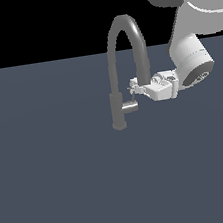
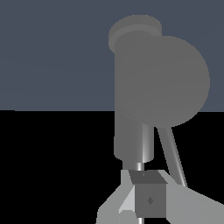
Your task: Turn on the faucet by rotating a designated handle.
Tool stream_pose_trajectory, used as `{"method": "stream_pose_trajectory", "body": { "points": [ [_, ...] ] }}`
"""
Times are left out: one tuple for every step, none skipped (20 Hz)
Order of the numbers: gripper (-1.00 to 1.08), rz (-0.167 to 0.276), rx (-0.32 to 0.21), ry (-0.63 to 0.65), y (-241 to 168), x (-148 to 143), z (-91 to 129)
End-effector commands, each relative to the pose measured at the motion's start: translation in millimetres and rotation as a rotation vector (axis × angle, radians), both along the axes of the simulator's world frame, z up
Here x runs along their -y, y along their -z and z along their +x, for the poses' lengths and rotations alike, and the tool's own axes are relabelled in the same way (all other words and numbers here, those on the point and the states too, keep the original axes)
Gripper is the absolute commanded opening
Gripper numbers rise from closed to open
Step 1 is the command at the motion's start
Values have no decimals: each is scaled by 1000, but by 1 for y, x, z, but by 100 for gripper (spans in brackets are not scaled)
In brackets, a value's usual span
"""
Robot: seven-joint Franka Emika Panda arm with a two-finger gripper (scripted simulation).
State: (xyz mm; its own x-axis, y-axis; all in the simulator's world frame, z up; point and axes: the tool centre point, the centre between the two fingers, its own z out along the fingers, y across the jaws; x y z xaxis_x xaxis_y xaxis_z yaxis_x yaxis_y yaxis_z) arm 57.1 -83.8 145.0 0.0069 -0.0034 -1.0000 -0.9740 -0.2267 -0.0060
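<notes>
The faucet (image 1: 116,102) is a matte grey gooseneck whose spout arches high and comes down on the exterior view's right. The handle (image 1: 129,106), a short silver stub, juts from the base column toward that side, and a thin pin lever rises from it. My gripper (image 1: 132,91) reaches in from the exterior view's right, just above the stub, at the pin. In the wrist view the faucet (image 2: 131,87) and the handle's round end (image 2: 168,81) fill the middle. There the pin runs behind my gripper (image 2: 139,194), whose fingers (image 2: 151,199) are closed tight with nothing between them.
A plain dark blue-grey floor (image 1: 70,190) spreads under and around the faucet. The white arm (image 1: 191,56) hangs in from the exterior view's upper right, close beside the spout's descending end.
</notes>
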Motion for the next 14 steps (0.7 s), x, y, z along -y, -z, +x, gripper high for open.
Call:
{"method": "stream_pose_trajectory", "body": {
  "points": [
    [-100, 3, -4, -5, -1, 2, -7],
    [-100, 3, -3, -6, -1, 2, -9],
    [-100, 3, -3, -6, -1, 3, -11],
    [-100, 4, -3, -6, -1, 3, -13],
    [-100, 4, -3, -6, -1, 4, -15],
    [-100, 4, -3, -6, -1, 4, -17],
    [-100, 4, -3, -6, -1, 5, -20],
    [-100, 4, -3, -7, -1, 5, -22],
    [-100, 4, -3, -7, -1, 6, -24],
    [-100, 4, -3, -7, -1, 6, -24],
    [-100, 1, 7, -4, -4, 4, -19],
    [-100, 2, 6, -5, -2, 5, -22],
    [-100, 2, 5, -5, 0, 6, -24],
    [-100, 2, 4, -5, 1, 6, -27]
  ]
}}
